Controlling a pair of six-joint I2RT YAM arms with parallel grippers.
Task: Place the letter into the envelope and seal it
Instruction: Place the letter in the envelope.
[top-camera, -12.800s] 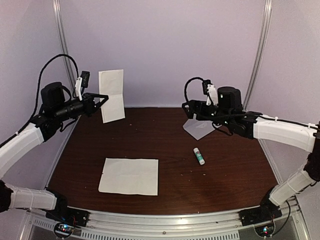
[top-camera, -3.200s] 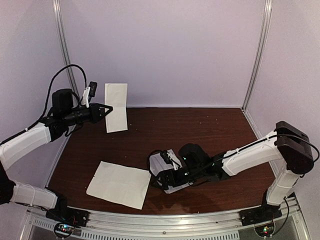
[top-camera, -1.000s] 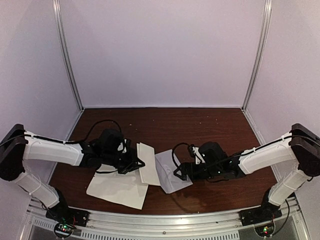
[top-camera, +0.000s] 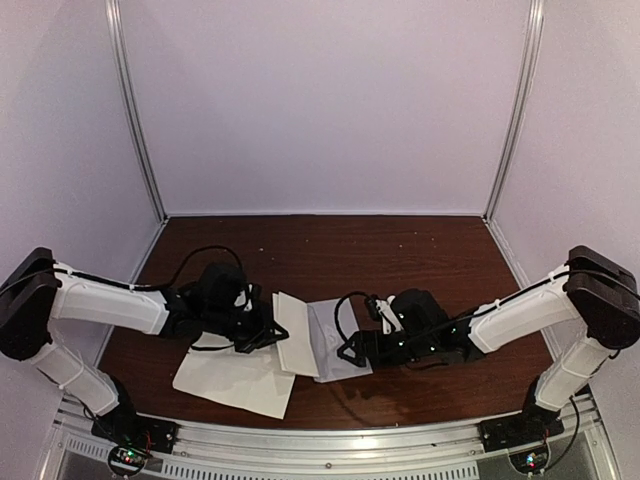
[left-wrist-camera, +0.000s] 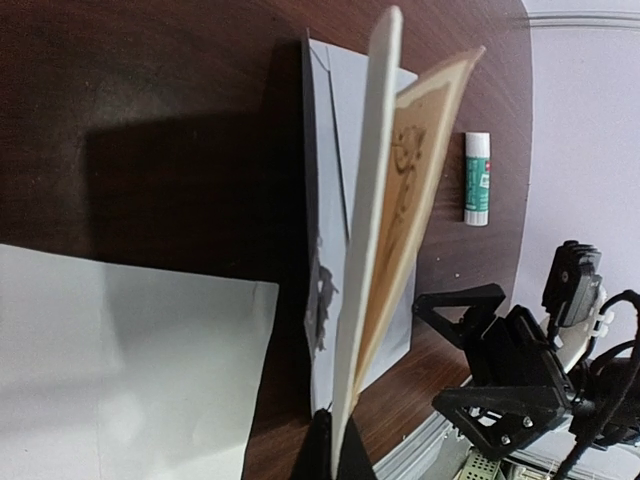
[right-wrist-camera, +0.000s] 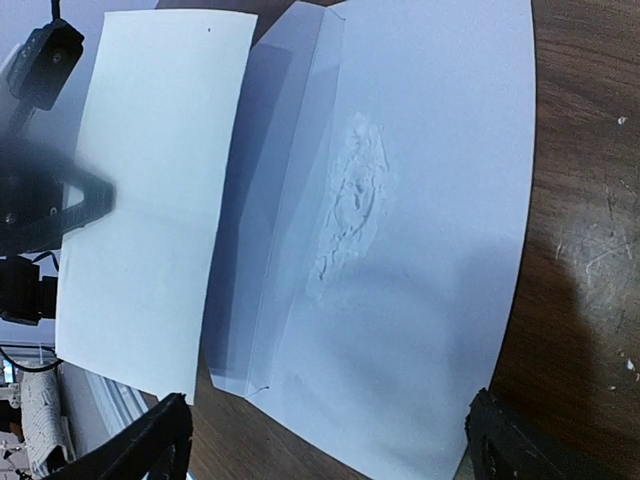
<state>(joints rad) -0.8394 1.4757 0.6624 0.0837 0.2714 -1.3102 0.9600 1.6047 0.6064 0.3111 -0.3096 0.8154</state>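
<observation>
The white folded letter (top-camera: 293, 345) is held tilted on edge by my left gripper (top-camera: 270, 333), which is shut on its near edge. In the left wrist view the letter (left-wrist-camera: 372, 200) is seen edge-on above the gripper (left-wrist-camera: 338, 447). The pale grey envelope (top-camera: 335, 342) lies flat on the table, its open mouth facing the letter. My right gripper (top-camera: 350, 350) is open just above the envelope's right part. In the right wrist view the envelope (right-wrist-camera: 420, 250) spans the wide gap of that gripper (right-wrist-camera: 325, 450), and the letter (right-wrist-camera: 150, 200) meets its mouth at the left.
A large white sheet (top-camera: 232, 380) lies on the brown table (top-camera: 400, 260) at the front left, under my left arm; it also shows in the left wrist view (left-wrist-camera: 120, 370). A green-and-white glue stick (left-wrist-camera: 478, 178) lies beyond the envelope.
Over the last second the envelope and my right gripper have shifted left toward the letter, so their edges now meet. My left gripper still holds the letter low over the table.
</observation>
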